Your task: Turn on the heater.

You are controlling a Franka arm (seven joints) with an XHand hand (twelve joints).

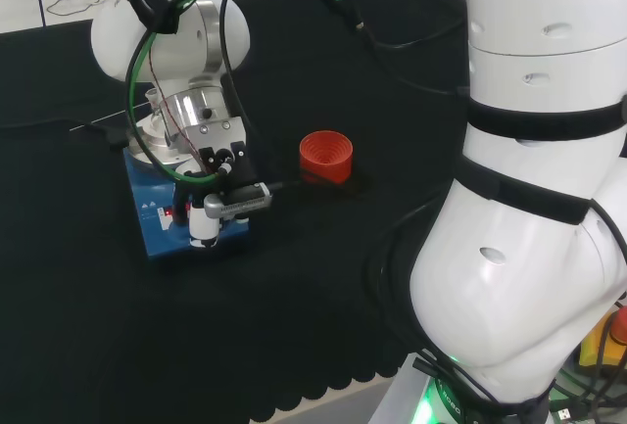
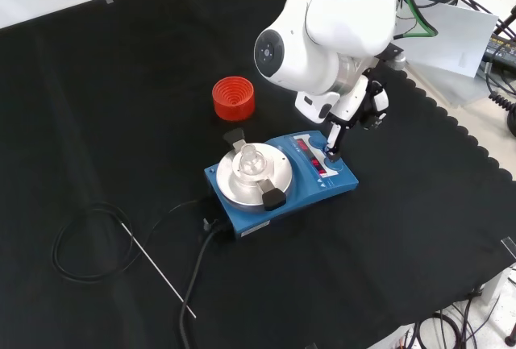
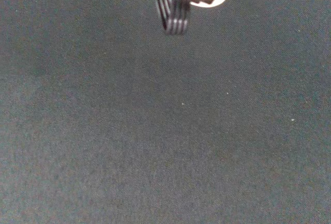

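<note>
Heater (image 2: 278,176): blue base, round silver plate; hand (image 2: 355,111) with one straight finger on its front panel; front and head views reveal its black cord (image 2: 197,272).

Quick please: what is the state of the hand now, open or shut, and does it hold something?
Hand: nearly shut, holding nothing; one straight finger points down onto the front panel of the blue heater.

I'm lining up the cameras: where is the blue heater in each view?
Head view: heater at left, under the robot hand.
Front view: heater at centre, below the arm.
Wrist view: black cloth, no heater.
Shared landmark: red ribbed ring.
</note>
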